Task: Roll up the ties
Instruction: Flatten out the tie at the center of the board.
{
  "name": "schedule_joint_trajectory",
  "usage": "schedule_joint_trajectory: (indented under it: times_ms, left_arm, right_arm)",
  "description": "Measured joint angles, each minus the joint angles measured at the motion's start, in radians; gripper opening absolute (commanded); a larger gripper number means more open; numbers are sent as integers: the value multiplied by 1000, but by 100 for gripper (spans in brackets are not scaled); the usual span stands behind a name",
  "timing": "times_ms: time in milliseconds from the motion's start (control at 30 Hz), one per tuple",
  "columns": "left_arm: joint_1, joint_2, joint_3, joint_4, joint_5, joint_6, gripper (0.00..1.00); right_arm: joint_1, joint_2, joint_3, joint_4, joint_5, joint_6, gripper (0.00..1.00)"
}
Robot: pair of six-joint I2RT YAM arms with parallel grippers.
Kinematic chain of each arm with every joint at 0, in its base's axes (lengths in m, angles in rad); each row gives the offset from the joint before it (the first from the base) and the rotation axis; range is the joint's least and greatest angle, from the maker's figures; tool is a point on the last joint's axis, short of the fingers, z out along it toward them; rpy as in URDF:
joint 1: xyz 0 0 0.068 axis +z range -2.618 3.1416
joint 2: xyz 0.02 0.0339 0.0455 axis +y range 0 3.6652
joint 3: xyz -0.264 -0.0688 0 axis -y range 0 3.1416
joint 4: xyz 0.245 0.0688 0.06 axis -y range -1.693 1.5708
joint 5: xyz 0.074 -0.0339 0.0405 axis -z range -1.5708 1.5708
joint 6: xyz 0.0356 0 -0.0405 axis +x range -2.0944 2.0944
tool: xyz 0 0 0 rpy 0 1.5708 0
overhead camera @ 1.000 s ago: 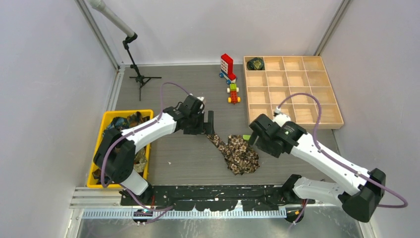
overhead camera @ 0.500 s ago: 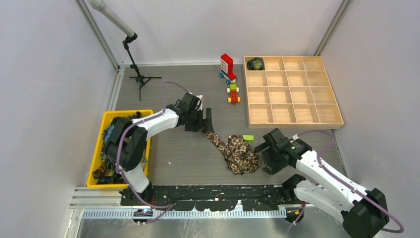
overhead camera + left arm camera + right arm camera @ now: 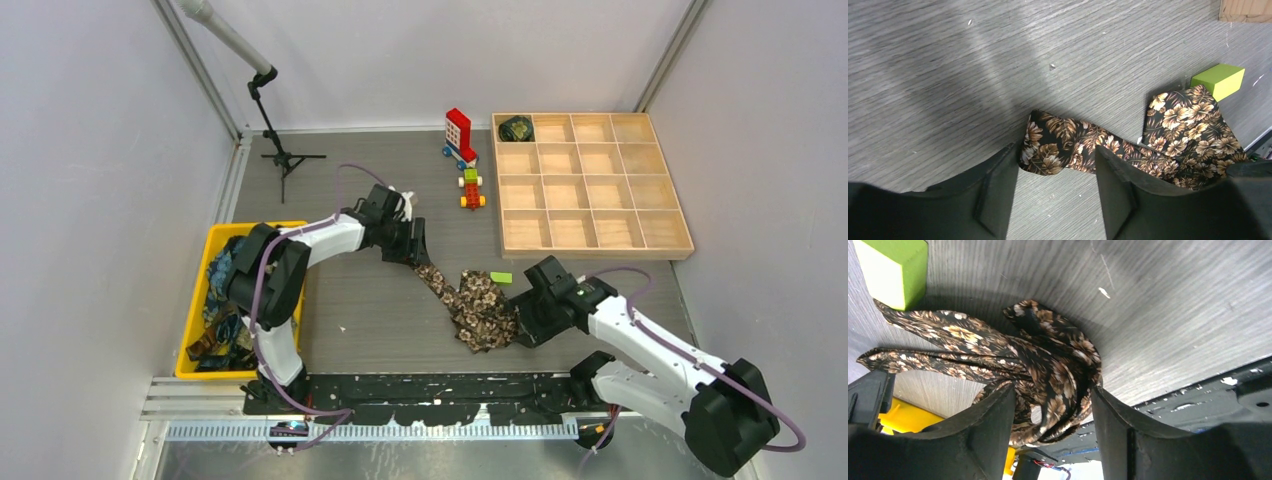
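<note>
One table (image 3: 380, 310) is carrying the whole work area. One wooden compartment tray (image 3: 592, 250) is sitting at the far right, with sixteen cells in four rows. One yellow bin (image 3: 250, 228) is standing at the near left, holding a heap of unrolled ties (image 3: 222, 300); their number cannot be told. One brown leaf-print tie (image 3: 480, 305) is lying loose on the table between the arms. Its long axis is running from far left to near right, with the narrow end far left and the wide end bunched near right.

Two grippers are attending it, each nearest its own end. The left gripper (image 3: 1057, 160) is straddling the narrow end with its jaws apart. The right gripper (image 3: 1053, 400) is straddling the bunch. Fabric is filling the gap between its jaws, and whether they are pinching it cannot be told.

One rolled tie (image 3: 516, 128) is sitting in the tray's far-left cell. One green block (image 3: 501, 277) is lying just beside the bunch, on its far side.
</note>
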Motion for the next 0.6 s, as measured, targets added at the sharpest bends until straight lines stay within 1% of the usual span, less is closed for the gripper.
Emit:
schedule_joint_trajectory:
  times_ms: [100,233,267,300,400,433,467,500,600]
  left_arm:
    - [0,6,0,6,11,1,48]
    - [0,13,0,16,19,1,40]
    - [0,16,0,20,19,0,37]
    - [0,19,0,24,21,0,32]
    - [0,30,0,29,29,-1,14]
    - [0,34,0,29,34,-1,5]
    - [0,36,0,29,37,-2,1]
    - [0,40,0,29,42,0,0]
    - [1,49,0,30,50,2,0]
  right_arm:
    - [1,-44,-3,-39,-12,-3,46]
    - [9,-107,-12,-64,-23,-3,40]
    - [12,-113,-20,-62,-26,-3,35]
    - [16,-112,-32,-55,-32,-2,29]
    - [33,-99,-69,-31,-48,0,14]
    - [38,-91,-77,-23,-50,1,8]
    - [42,-82,-81,-15,-53,2,2]
    - [47,-72,-81,-7,-55,1,1]
    - [52,-59,-81,21,-58,0,0]
